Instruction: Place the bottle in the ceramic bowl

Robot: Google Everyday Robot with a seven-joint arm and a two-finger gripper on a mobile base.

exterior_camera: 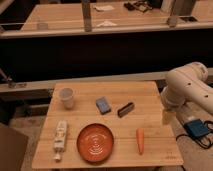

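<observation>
Bottle [60, 140] lay flat near tabletop's [150, 95] left edge, toward front-left corner, just beside ceramic bowl [95, 142] but apart from it. Likely light, stiff plastic, smooth, prone to roll; best pinched across mid-body (cap end narrower, poorer hold). Bowl sat empty at front edge. Gripper [168, 116] hung at right edge, jaws spread, holding nothing. Paper cup [66, 97] near back-left corner, blue block [103, 105] and dark bar [125, 109] mid-table, carrot [140, 140] front right: none seemed to block reach.

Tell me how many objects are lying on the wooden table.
6: white cup back left, blue item and dark block mid-table, bottle front left, ceramic bowl front centre, carrot front right. The gripper hangs beside the right edge of the table; none seems hidden.
</observation>
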